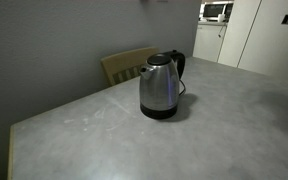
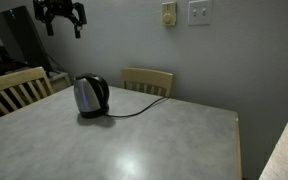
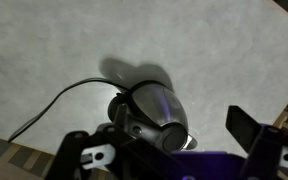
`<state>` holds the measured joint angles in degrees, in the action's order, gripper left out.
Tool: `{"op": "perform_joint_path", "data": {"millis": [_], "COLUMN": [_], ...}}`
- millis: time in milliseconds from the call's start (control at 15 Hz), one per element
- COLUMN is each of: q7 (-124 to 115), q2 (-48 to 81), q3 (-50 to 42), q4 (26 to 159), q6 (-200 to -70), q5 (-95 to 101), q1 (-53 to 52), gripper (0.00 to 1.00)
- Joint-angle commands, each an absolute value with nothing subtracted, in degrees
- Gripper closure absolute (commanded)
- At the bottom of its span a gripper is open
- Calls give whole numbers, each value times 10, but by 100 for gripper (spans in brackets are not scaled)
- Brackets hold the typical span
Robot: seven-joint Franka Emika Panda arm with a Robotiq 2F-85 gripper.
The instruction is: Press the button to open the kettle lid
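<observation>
The steel kettle (image 1: pixel 160 90) stands upright on its black base on the grey table (image 1: pixel 104 140), in both exterior views (image 2: pixel 91 98). Its small round lid (image 1: pixel 160 60) looks closed. In the wrist view I look down on the kettle (image 3: pixel 156 105) and its lid (image 3: pixel 144 127), with the black handle toward the left. My gripper (image 2: pixel 64 26) hangs high above the kettle, well apart from it. Its jaws are open and empty, and the two fingers frame the kettle in the wrist view (image 3: pixel 156 140).
A black cord (image 2: pixel 134 111) runs from the kettle base toward the wall. Wooden chairs (image 2: pixel 147 80) (image 2: pixel 14 88) stand at the table's edges. Wall switches (image 2: pixel 169 13) are behind. A microwave (image 1: pixel 217 11) sits on a far counter.
</observation>
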<state>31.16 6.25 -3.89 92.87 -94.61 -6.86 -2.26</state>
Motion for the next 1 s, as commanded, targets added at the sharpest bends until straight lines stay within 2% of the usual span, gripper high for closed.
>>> {"op": "perform_joint_path", "data": {"millis": [0,333,400,533,933], "q7": [336,397,408,419,367], "q2": [55,82,90,113,161], "q3": [-20,-3,1,8,16], "q4": [948,969,970,962,935], "q6": [-1042,-1255,-1272,-1273,-1230], "q5": [-77,-118,-142,-181,-163], "q1": [-5,-1,2,8,13], "gripper": [0,2,22,32,74]}}
